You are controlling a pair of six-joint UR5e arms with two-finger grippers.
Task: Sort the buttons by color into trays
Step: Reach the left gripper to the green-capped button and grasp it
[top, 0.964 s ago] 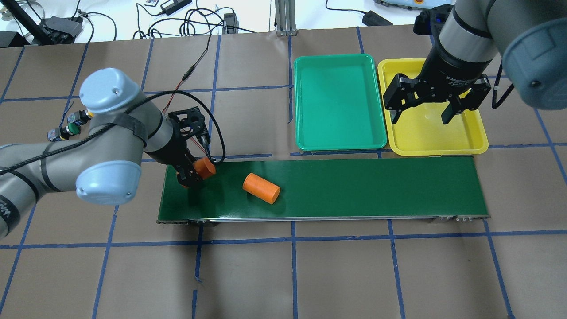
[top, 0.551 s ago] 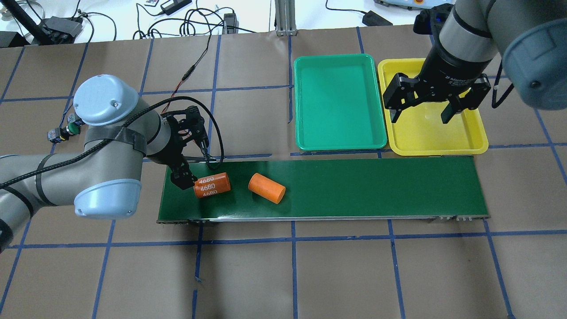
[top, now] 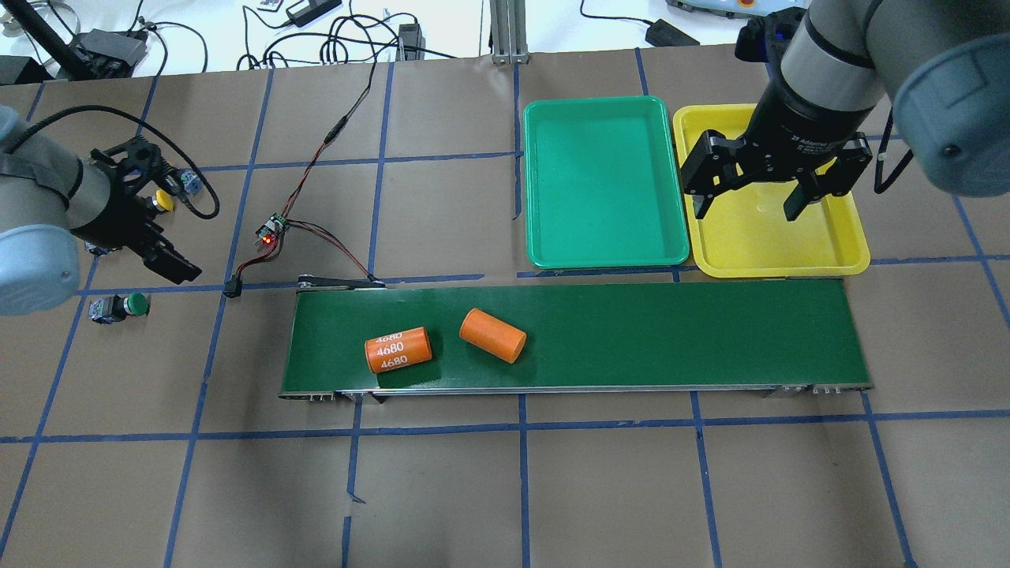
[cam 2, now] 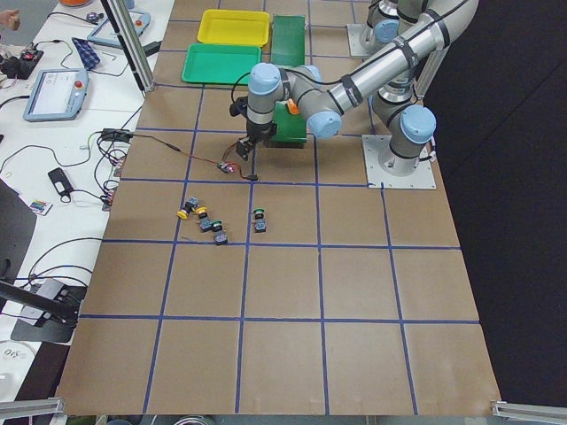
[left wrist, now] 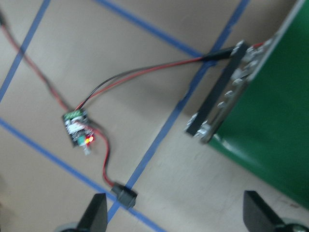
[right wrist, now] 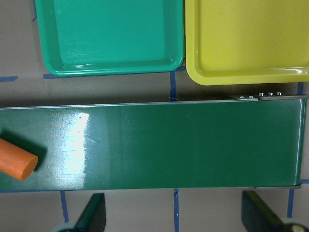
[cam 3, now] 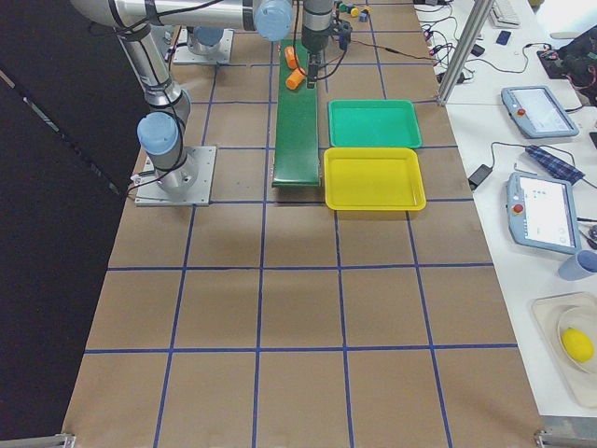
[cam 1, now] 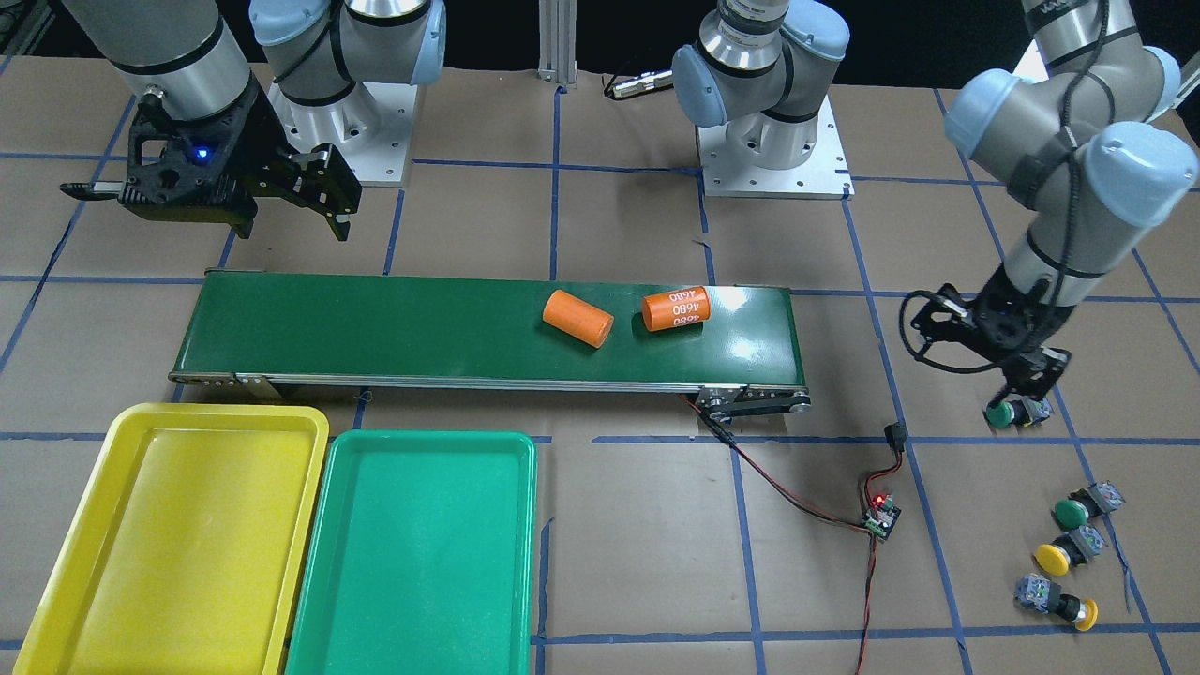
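Four buttons lie on the table at my left. One green button [cam 1: 1011, 412] [top: 126, 306] lies apart from the others. A second green button [cam 1: 1078, 506] and two yellow ones [cam 1: 1057, 555] [cam 1: 1069, 607] lie in a group. My left gripper [top: 170, 264] [cam 1: 1027, 380] hangs open and empty just beside the lone green button; its wrist view shows no button. My right gripper [top: 746, 203] is open and empty over the conveyor belt. The green tray [top: 604, 181] stands next to the yellow one.
A long dark-green conveyor belt [top: 671, 331] carries a labelled orange cylinder [top: 398, 349] and a plain one [top: 492, 335]. A small circuit board [top: 270, 231] with red and black wires lies between the belt's left end and the buttons.
My left gripper let go of the labelled orange cylinder on the belt and swung left to the buttons. Both cylinders have shifted a little to the right. The right arm has hardly moved.
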